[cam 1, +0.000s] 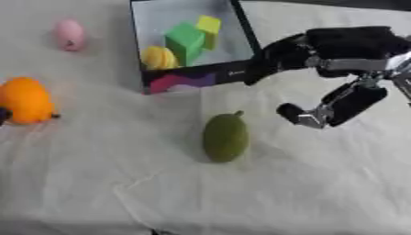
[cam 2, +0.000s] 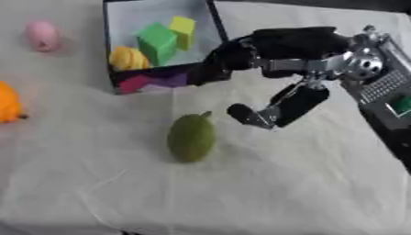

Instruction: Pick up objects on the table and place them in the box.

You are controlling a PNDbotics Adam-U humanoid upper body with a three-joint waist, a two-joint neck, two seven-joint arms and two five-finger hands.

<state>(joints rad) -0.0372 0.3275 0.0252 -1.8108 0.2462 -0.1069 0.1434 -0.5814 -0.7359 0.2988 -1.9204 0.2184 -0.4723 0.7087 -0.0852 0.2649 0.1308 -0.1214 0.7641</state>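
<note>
Taking the box [cam 1: 192,80] as the landmark, the work looks partly done. Well to the left of the box and nearer the viewer, an orange fruit-like object [cam 1: 25,100] sits on the white cloth [cam 1: 241,197], with something small and dark at its lower edge that I cannot identify. Farther back, left of the box and well apart from it, lies a small pink object [cam 1: 70,34], also on the cloth and untouched. Inside the box there are already three things: a yellow ridged object [cam 1: 159,58] at the near left of the box floor, a green block [cam 1: 186,42] in the middle, and a yellow-green block [cam 1: 208,28] just behind and touching it. In front of the box, a little to the right of its near wall, a green oval fruit [cam 1: 224,137] with a short stem lies on the cloth. To the right of the box, the right hand [cam 1: 333,62] hovers above the cloth, its fingers reaching toward the box's right front corner and its thumb hanging down beside the green fruit without touching it; the fingers are spread apart and hold nothing. Of the left hand only a dark fingertip shows, at the left edge of the view. By my reckoning three objects are in and three remain out.
</note>
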